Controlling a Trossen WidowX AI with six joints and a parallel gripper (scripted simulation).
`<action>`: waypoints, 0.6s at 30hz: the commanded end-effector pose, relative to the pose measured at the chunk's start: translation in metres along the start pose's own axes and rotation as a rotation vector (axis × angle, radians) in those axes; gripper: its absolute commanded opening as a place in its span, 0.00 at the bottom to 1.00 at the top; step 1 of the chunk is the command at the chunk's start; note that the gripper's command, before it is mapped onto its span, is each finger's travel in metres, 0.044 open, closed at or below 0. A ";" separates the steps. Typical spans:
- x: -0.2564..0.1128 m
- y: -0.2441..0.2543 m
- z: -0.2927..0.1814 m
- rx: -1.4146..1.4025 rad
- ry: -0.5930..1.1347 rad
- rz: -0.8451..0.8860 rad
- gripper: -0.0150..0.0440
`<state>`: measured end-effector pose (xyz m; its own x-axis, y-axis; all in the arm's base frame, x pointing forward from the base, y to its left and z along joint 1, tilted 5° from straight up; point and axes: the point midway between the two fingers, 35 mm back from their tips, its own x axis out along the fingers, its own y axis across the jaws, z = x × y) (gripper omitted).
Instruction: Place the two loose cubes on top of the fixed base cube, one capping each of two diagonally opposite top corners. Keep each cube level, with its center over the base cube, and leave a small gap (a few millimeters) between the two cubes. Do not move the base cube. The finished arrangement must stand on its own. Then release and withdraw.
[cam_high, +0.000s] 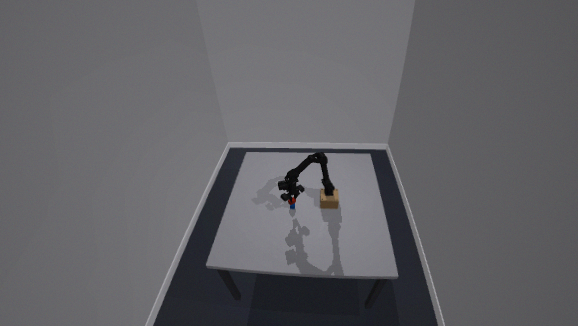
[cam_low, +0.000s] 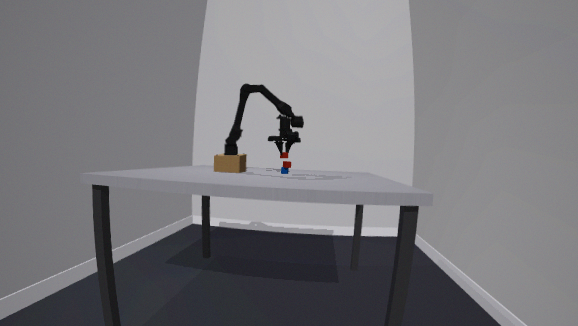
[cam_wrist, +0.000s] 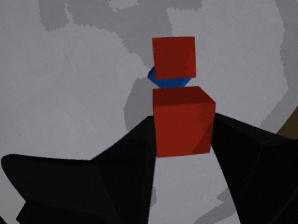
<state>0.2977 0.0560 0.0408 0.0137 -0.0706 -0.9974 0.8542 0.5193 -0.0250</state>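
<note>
A blue base cube (cam_high: 292, 206) (cam_low: 284, 171) (cam_wrist: 171, 82) stands on the table, mostly hidden from above. One red cube (cam_low: 287, 164) (cam_wrist: 174, 57) sits on top of it, offset to one side, and looks level. My gripper (cam_low: 284, 152) (cam_wrist: 181, 120) is shut on the other red cube (cam_low: 284, 155) (cam_wrist: 182, 131). The held cube is above the placed cube in the exterior view, with a visible gap between them. In the top view the two red cubes cannot be told apart.
The arm stands on a wooden block (cam_high: 329, 201) (cam_low: 230, 163) on the grey table (cam_high: 255, 235) (cam_low: 150, 179). The block's edge shows at the right of the wrist view. Arm shadows fall across the table top.
</note>
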 end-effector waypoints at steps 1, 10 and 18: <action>0.015 -0.003 -0.003 0.005 0.013 -0.013 0.43; 0.017 -0.004 -0.003 0.005 0.013 -0.013 0.43; 0.027 -0.003 -0.002 0.003 0.011 -0.013 0.43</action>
<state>0.2962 0.0547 0.0228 0.0088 -0.0696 -0.9975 0.8563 0.5157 -0.0284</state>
